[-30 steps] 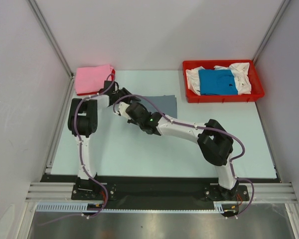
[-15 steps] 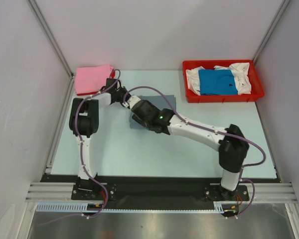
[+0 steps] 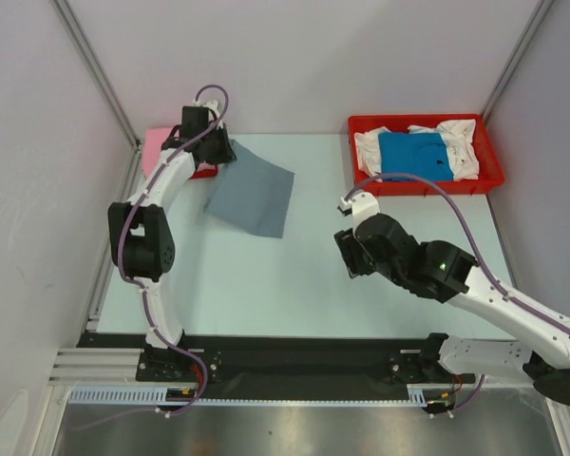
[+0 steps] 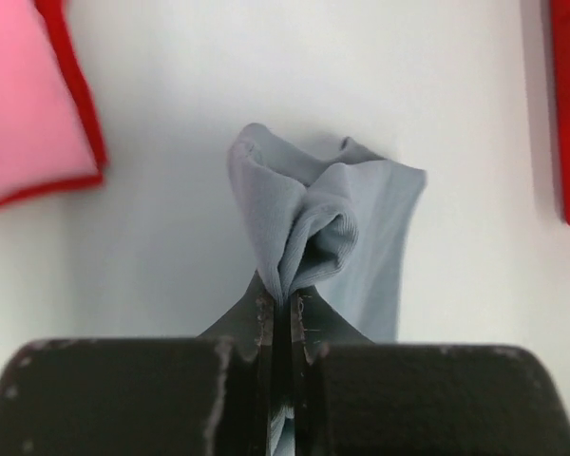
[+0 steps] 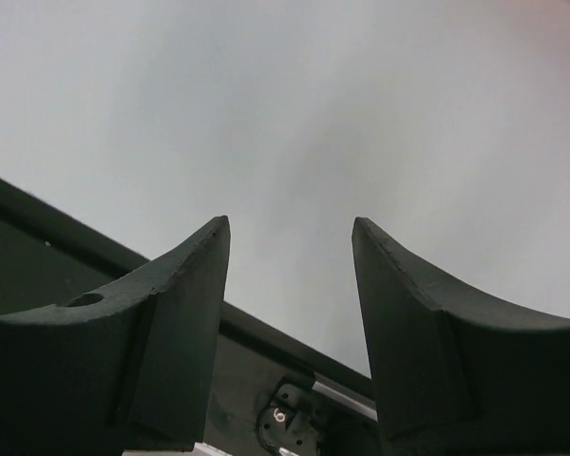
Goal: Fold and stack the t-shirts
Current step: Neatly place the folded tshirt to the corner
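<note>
One shirt held: L gripper (image 4: 283,312) clamped tight on grey t-shirt (image 3: 254,196), R gripper (image 5: 290,230) jaws apart, empty

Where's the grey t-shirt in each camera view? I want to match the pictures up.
Top external: the grey t-shirt lies left of centre, its far corner pinched by the left gripper.
Left wrist: centre, bunched above the shut jaws.
Right wrist: not in it; only the open right gripper shows.
Shared landmark: the pink t-shirt, upper left in the top and left wrist views.

Right gripper (image 5: 290,224), fingers apart, over pale table (image 5: 313,95), dark rail (image 5: 19,256) alongside.
</note>
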You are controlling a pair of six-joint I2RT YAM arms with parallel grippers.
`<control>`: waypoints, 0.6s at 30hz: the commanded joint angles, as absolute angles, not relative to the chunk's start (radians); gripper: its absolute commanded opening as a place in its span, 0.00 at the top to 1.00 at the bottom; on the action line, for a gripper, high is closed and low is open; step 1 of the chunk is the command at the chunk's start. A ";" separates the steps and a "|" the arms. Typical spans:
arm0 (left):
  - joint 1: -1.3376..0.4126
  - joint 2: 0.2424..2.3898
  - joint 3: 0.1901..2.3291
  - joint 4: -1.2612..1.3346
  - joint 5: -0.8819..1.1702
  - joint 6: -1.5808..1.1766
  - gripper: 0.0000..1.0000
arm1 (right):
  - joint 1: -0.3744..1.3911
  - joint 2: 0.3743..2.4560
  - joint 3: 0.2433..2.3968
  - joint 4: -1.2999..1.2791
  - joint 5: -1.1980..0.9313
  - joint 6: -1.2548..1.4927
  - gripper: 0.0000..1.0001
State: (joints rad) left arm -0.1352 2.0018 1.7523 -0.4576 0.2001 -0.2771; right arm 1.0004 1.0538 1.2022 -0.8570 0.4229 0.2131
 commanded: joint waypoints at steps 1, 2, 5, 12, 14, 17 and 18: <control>-0.144 1.976 1.897 -0.512 0.092 -0.100 1.00 | 1.012 1.039 1.131 -0.851 0.357 0.259 0.41; -0.149 1.982 1.922 -0.523 0.060 -0.072 1.00 | 1.014 1.037 1.123 -0.851 0.357 0.255 0.41; -0.149 2.006 2.020 -0.534 0.011 -0.025 1.00 | 1.011 1.048 1.097 -0.827 0.374 0.226 0.41; -0.147 2.115 2.210 -0.479 -0.049 0.055 1.00 | 0.982 1.167 1.118 -0.744 0.353 0.210 0.41; -0.147 2.125 2.227 -0.443 -0.060 0.061 1.00 | 0.974 1.225 1.146 -0.730 0.345 0.206 0.41; -0.138 2.160 2.310 -0.459 -0.055 0.072 1.00 | 0.968 1.298 1.196 -0.735 0.347 0.204 0.42; -0.135 2.169 2.350 -0.466 -0.051 0.074 1.00 | 0.966 1.308 1.204 -0.735 0.350 0.204 0.41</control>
